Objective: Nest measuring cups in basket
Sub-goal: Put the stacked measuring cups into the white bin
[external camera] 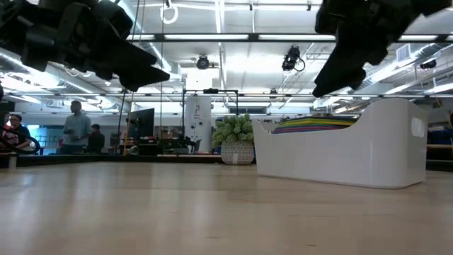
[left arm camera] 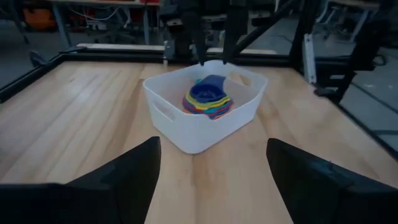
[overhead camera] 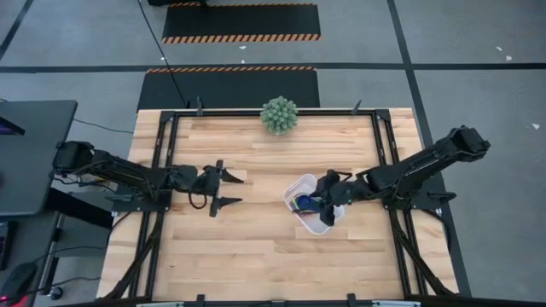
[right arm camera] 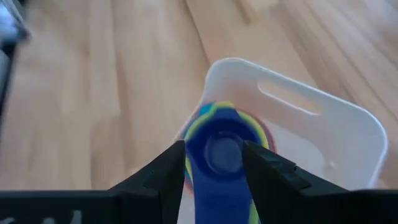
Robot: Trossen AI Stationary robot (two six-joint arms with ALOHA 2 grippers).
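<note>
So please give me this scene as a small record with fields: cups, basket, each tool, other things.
cups: nested in one colourful stack, dark blue cup on top, inside the basket
basket: white, on the wooden table
right tool: above the basket, fingers on either side of the dark blue cup
left tool: open, empty, over the table away from the basket
other: green plant at the far edge

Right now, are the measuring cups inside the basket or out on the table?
Inside. The measuring cups sit stacked in the white basket, dark blue cup on top; no cup shows on the table.
</note>
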